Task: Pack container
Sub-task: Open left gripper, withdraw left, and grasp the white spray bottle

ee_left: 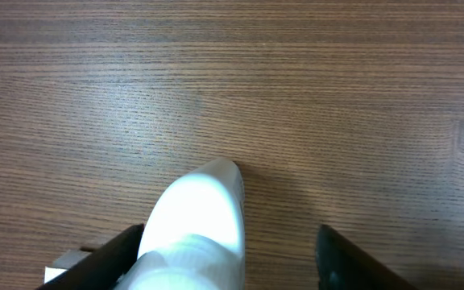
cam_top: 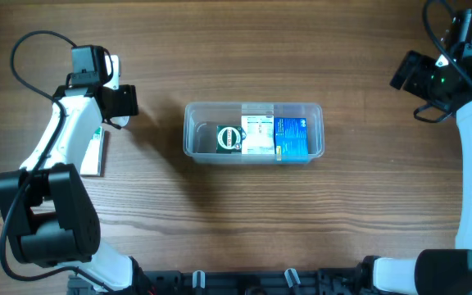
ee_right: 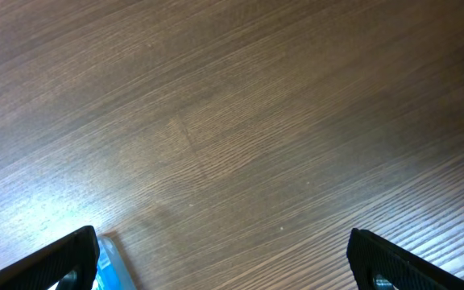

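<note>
The container [cam_top: 193,123] is a clear rectangular tub at the table's middle. It holds a dark box with a round white logo, a white box [cam_top: 258,135] and a blue box [cam_top: 292,137] side by side. My left gripper [cam_top: 126,102] is far to the container's left. In the left wrist view it [ee_left: 230,234] is wide open, with a white rounded object [ee_left: 198,213] lying between the jaws against the left finger. My right gripper [cam_top: 403,72] is at the far right, well away from the container, and is open [ee_right: 222,238] over bare wood.
A flat white box with a green edge [cam_top: 95,152] lies on the table under the left arm. A pale blue translucent edge [ee_right: 108,263] shows beside the right gripper's left finger. Cables hang at both back corners.
</note>
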Tool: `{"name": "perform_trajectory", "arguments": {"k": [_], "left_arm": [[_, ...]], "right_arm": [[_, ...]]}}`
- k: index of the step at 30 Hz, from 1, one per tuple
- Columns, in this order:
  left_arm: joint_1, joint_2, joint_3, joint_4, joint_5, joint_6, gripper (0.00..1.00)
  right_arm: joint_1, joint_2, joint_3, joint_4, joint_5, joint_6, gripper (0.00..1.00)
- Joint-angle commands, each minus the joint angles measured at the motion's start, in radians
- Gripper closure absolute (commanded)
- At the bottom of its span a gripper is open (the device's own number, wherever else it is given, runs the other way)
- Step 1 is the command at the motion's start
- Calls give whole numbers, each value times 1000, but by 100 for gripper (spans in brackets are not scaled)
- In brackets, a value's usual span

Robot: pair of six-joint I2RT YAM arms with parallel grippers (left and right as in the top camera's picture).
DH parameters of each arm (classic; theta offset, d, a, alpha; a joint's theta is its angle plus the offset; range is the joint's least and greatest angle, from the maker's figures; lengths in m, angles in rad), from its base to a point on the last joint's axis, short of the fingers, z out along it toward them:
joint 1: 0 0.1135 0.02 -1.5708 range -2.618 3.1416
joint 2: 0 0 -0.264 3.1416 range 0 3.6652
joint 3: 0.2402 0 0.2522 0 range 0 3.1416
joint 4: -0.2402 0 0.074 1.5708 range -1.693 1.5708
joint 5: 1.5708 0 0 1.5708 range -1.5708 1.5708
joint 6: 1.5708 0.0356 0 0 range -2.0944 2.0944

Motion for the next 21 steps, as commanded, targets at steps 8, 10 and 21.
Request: {"name": "perform_trajectory", "arguments": {"k": [8, 10, 21], "left_arm": [[7, 6, 6, 3, -26, 10, 54], [7, 6, 6, 3, -26, 10, 58], [7, -11, 8, 13, -29, 9, 74]], "right_arm": [[-1, -5, 10, 3, 6, -15, 0], [-1, -5, 10, 3, 6, -15, 0], [-1, -5, 10, 3, 6, -15, 0]]}}
